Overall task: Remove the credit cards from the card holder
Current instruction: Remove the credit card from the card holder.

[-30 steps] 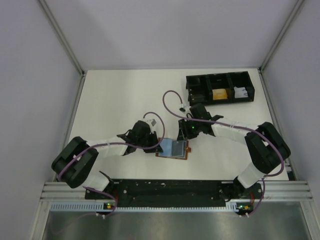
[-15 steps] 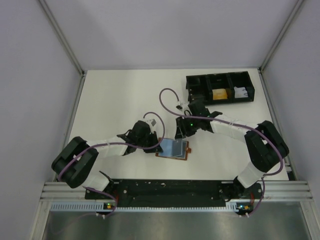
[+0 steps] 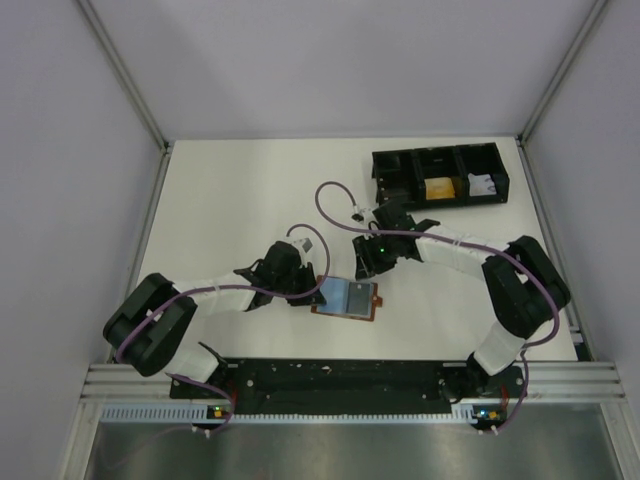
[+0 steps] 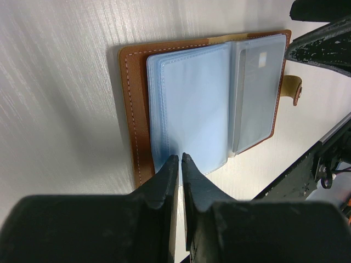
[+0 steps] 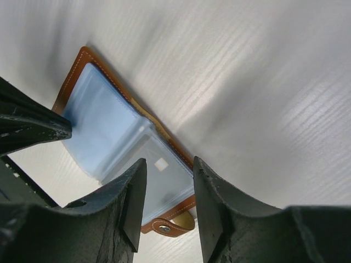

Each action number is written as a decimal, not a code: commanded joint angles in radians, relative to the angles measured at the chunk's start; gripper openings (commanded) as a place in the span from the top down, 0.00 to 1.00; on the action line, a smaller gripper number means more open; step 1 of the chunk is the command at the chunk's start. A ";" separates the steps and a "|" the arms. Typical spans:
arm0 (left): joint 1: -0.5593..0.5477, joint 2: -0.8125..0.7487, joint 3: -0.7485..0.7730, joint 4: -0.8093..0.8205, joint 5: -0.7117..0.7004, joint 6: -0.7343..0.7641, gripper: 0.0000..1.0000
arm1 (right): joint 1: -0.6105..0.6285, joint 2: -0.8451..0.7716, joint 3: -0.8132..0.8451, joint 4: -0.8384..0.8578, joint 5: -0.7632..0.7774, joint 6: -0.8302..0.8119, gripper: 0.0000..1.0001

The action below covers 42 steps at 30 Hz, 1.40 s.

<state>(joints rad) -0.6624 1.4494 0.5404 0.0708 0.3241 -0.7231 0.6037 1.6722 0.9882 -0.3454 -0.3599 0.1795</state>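
The card holder (image 3: 347,297) lies opened flat on the worktop (image 3: 240,190), close to the near edge and between the two arms. Its brown cover faces down and its clear blue sleeves (image 4: 192,104) face up. Its spread length runs left to right, slightly skewed, and the closure tab (image 4: 296,90) is on the end toward the right arm.

The left pincer (image 4: 180,159) is at the holder's left half. Its fingers are pressed almost together and the tips rest on the edge of the sleeve stack. I cannot tell whether a sleeve edge is caught in the thin slit between them. My judgement is that this arm is there to pin the holder in place.

The right pincer (image 5: 169,163) is spread and empty. It hangs over the tab half, with the holder just below it and a little toward the near edge. A grey card (image 4: 258,93) with a small pale square shows through the sleeve on that half. Its long axis runs parallel to the spine, so across the holder's spread length.

No card is out yet. The right arm is the better placed for this one, since the card sits directly between its fingers' line of descent. The draw probably has to follow the card's long axis, but which end of the sleeve is open is not visible.

The black compartment tray (image 3: 376,170) stands well apart at the far right.
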 commanded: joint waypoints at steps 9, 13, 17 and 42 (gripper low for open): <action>-0.003 0.020 -0.011 -0.008 -0.010 0.019 0.89 | -0.004 -0.035 -0.020 0.002 0.056 0.014 0.59; -0.003 0.022 -0.010 -0.008 -0.008 0.017 0.89 | -0.004 -0.031 -0.028 0.000 0.045 0.017 0.60; -0.005 0.023 -0.010 -0.008 -0.008 0.017 0.89 | -0.004 -0.029 -0.034 -0.006 0.044 0.018 0.60; -0.005 0.022 -0.013 -0.008 -0.010 0.017 0.89 | -0.004 -0.069 -0.036 -0.030 -0.022 0.034 0.66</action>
<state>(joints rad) -0.6624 1.4517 0.5404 0.0723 0.3248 -0.7235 0.6033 1.6535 0.9470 -0.3847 -0.3435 0.2050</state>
